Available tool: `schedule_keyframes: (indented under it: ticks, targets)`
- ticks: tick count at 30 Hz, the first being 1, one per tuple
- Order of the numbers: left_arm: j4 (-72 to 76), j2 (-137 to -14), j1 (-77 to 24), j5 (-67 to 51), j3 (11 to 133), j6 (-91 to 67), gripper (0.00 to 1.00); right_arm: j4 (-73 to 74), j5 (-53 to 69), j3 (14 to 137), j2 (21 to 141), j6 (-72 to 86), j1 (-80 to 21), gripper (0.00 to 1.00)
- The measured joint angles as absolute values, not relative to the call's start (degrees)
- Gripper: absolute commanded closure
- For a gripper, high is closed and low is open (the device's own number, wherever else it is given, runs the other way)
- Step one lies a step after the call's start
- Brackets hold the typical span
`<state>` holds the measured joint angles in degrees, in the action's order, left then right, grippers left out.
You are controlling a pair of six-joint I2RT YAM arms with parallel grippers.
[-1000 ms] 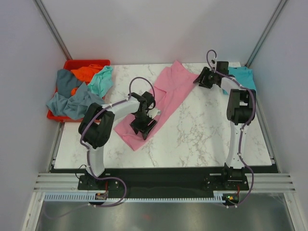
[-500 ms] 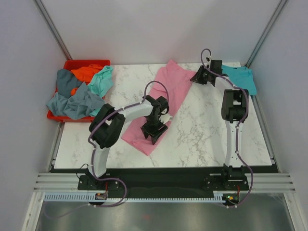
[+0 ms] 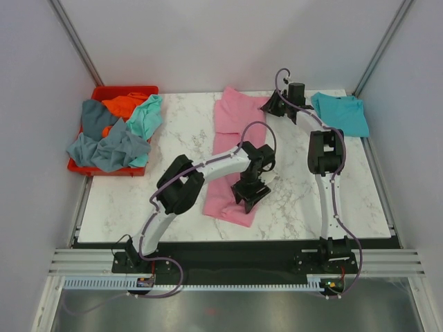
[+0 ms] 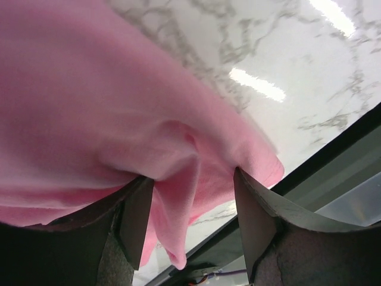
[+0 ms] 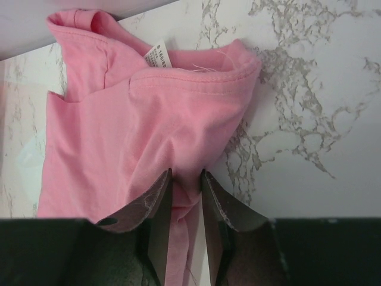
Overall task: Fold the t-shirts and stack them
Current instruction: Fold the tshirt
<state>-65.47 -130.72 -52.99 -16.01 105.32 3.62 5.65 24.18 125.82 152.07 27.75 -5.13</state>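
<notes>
A pink t-shirt lies in a long strip from the back of the marble table toward the front. My right gripper is at its far end, by the collar. In the right wrist view that gripper is shut on a bunch of the pink t-shirt, just below the neckline. My left gripper is at the near end. In the left wrist view its jaws stand wide, with a loose fold of the pink t-shirt hanging between them and draped over the tips. A teal t-shirt lies flat at the back right.
A red bin at the back left holds a grey-blue shirt, an orange shirt and a mint shirt, spilling over its rim. The table's front edge runs just below the left gripper. Walls close in both sides.
The right gripper carried the collar end leftward and closed on the cloth. The left gripper swept the near end rightward. The pink shirt went from slanted to straight, back to front.
</notes>
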Motion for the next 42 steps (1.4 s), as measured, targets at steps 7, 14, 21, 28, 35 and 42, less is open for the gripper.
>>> schedule_keyframes:
  ticks: [7, 14, 21, 28, 35, 42]
  targets:
    - [-63.37, -131.63, -56.82, -15.42, 107.66, 3.64, 0.34, 5.1, 23.29, 128.11, 153.27, 28.34, -5.19, 0.62]
    - [-61.95, -131.26, -58.7, -14.55, 107.31, 3.64, 0.31, 4.54, 22.31, 129.75, 153.75, 28.34, -4.78, 0.57]
    - [-58.92, -129.73, -62.02, -6.04, 107.18, 4.32, 0.01, 3.51, 23.7, 130.58, 153.49, 27.11, -3.44, 0.3]
    - [-55.81, -120.46, -61.39, 4.23, 108.14, 6.79, 0.01, 4.91, 26.11, 121.38, 141.8, 26.17, 2.74, 0.26]
    - [-53.12, -103.31, -58.48, 7.73, 110.74, 6.61, 0.01, 7.75, 32.86, 101.6, 115.83, 29.56, 10.76, 0.35]
    - [-53.06, -92.33, -48.29, 2.35, 101.67, -0.89, 0.06, 14.22, 43.88, 73.73, 98.35, 34.96, 8.6, 0.37]
